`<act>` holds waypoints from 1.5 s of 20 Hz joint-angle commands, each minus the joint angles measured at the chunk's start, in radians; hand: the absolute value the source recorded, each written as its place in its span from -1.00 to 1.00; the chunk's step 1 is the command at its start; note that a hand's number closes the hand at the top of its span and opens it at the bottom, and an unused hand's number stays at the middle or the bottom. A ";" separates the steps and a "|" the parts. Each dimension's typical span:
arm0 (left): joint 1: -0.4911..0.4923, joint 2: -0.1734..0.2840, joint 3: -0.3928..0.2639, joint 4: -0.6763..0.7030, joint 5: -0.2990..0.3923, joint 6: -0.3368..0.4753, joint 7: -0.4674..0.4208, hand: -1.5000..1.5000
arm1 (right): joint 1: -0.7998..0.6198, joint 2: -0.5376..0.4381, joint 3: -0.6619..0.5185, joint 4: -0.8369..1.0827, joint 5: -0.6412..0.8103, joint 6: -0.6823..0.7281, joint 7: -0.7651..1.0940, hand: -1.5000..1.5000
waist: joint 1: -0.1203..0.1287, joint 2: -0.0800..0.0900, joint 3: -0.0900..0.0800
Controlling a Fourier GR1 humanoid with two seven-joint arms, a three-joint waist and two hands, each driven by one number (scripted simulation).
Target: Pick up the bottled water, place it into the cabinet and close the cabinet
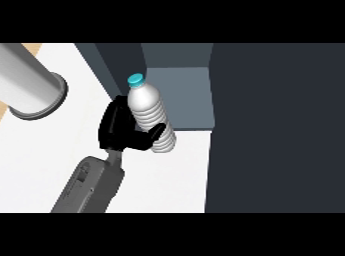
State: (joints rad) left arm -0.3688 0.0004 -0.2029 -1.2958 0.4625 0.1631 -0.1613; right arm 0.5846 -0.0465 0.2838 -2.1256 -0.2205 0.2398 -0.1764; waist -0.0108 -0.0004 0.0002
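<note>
Bottle (150,112) at cabinet (179,95) mouth, frame centre.
Hand (119,130) fingers (156,132) curl round it; ease it upright inside before letting go.

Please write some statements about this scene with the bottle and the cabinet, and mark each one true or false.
1. The white ribbed plastic water bottle has a teal cap. True.
2. The bottle lies flat on the white counter. False: it is held, leaning slightly, cap toward the cabinet.
3. The black hand has its fingers curled round the bottle. True.
4. The dark grey cabinet is closed. False: its opening shows, with the dark door standing at the right.
5. A large grey cylinder shows at the upper left. True.
</note>
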 commanded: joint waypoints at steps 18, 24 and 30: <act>-0.657 0.001 -0.005 0.609 -0.089 0.342 -0.036 1.00 | 0.006 0.022 0.045 0.043 0.023 -0.018 -0.048 -1.00 | -0.016 0.003 0.000; -0.748 0.001 0.049 0.905 -0.099 0.321 -0.185 1.00 | -0.068 -0.005 -0.011 0.007 -0.043 -0.025 0.034 -1.00 | -0.038 0.018 0.000; -0.792 0.031 0.080 1.033 -0.108 0.320 -0.267 1.00 | -0.066 -0.052 -0.051 0.053 -0.078 0.039 -0.001 -1.00 | -0.045 0.020 0.000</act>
State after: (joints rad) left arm -1.1220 0.0095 -0.1533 -0.3478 0.3637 0.4895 -0.3899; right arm 0.5261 -0.0766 0.2590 -2.0965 -0.2818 0.2518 -0.1604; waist -0.0554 0.0180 -0.0001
